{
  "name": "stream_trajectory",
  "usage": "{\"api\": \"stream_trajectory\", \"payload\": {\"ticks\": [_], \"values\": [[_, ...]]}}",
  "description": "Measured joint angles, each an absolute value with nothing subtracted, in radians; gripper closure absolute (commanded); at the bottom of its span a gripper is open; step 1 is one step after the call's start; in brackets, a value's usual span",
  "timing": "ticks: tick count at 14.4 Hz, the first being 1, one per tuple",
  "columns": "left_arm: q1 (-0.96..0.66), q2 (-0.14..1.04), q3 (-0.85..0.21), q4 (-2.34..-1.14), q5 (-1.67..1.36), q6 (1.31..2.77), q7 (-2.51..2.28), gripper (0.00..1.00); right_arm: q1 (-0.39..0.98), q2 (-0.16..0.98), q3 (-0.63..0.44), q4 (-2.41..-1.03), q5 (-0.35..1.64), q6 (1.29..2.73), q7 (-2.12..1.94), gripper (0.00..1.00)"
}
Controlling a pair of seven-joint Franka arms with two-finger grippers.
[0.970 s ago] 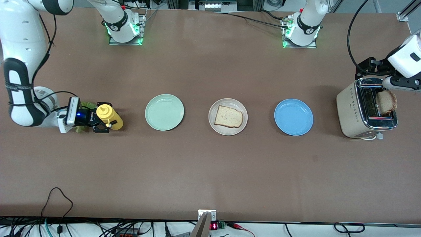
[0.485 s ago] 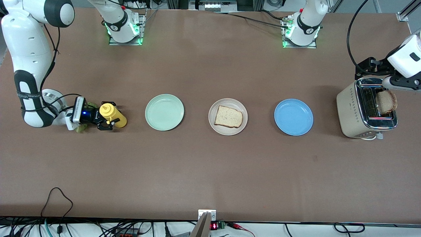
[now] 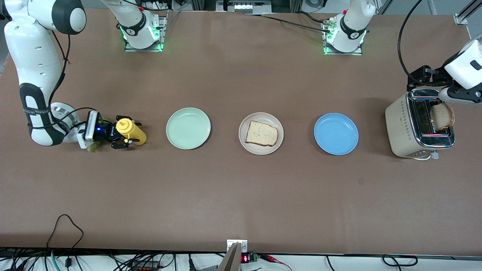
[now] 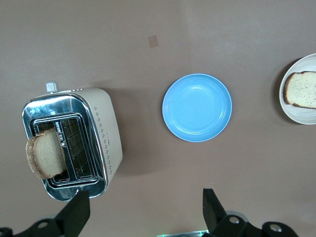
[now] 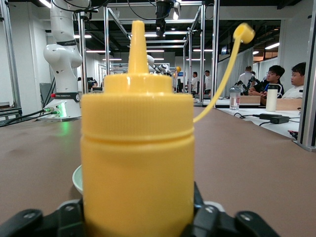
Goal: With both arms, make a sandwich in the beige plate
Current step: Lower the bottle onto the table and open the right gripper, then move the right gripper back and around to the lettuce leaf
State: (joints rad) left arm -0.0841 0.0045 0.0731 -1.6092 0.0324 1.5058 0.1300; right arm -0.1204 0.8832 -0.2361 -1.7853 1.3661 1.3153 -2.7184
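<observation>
The brown counter [image 3: 241, 195] carries a row of plates midway between its long edges: mint-green plate [image 3: 188, 128], beige plate [image 3: 261, 133] holding one toast slice [image 3: 261, 133], and blue plate [image 3: 336, 134]. At the left arm's end, the left claw [image 4: 143, 210] hangs open over the toaster [image 3: 418, 126], where a second slice [image 3: 443, 116] sticks up. At the right arm's end, the right claw [image 3: 126, 134] straddles the yellow squeeze bottle [image 3: 130, 130]; whether it grips, I cannot tell, and lettuce [image 3: 91, 147] lies under its wrist.

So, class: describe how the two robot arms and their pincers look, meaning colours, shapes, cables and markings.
Both arms are glossy white rounded segments with black joint bands; the right arm carries a thin black cable along it. Each base glows green. The right pincer is black, with a white camera block showing a blue light. The left pincer has black, wedge-shaped fingers.
</observation>
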Motion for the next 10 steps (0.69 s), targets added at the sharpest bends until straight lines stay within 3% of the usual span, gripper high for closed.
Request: {"api": "stream_trajectory", "payload": {"ticks": [10], "values": [[-0.084,0.004,0.073,-1.609,0.032,1.506,0.130,0.00,-0.179,0.852,-0.311,-1.759,1.267,1.310,-2.680,0.00]]}}
